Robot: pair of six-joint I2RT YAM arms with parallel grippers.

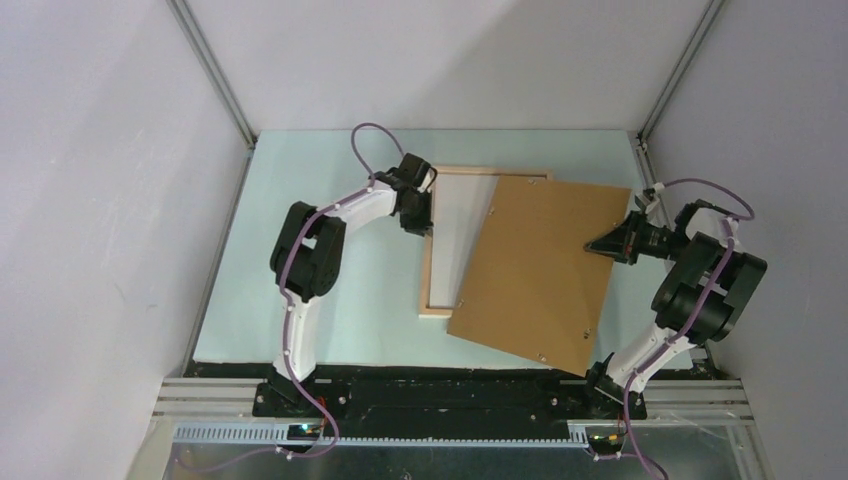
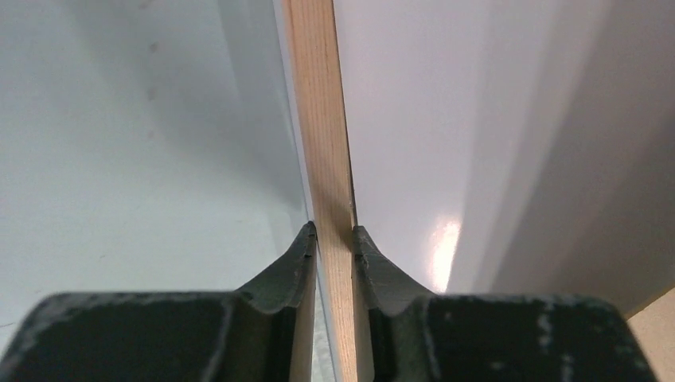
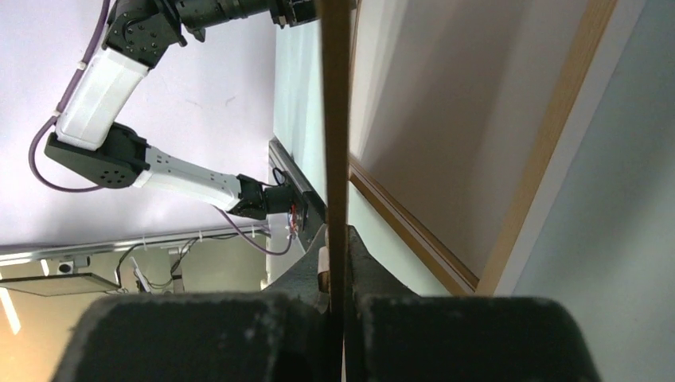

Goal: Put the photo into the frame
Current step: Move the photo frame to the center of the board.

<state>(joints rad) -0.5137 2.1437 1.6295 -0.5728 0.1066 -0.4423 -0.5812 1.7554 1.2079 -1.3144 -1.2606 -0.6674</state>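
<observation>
Left gripper (image 2: pixel 333 239): clenched on frame (image 2: pixel 322 119) rail, running straight ahead between fingers. Right gripper (image 3: pixel 334 259): pinching backing board (image 3: pixel 334 119) edge. Photo not made out. Advised: hold frame steady, lift board clear slowly, without dragging.

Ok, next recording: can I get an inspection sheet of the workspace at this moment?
Surface: pale green mat, lying flat.
Job's things: frame lies pale-wood side up; a white sheet shows inside it, but I cannot tell whether that is the photo.
Clutter: brown backing board, skewed, overlapping the frame's right side.
End effectors: left end effector shut on the frame's wooden edge; right end effector shut on the brown backing board's right edge.
Cables: purple cables loop above both arms.
Surroundings: plain grey walls; aluminium rail at the near edge.
</observation>
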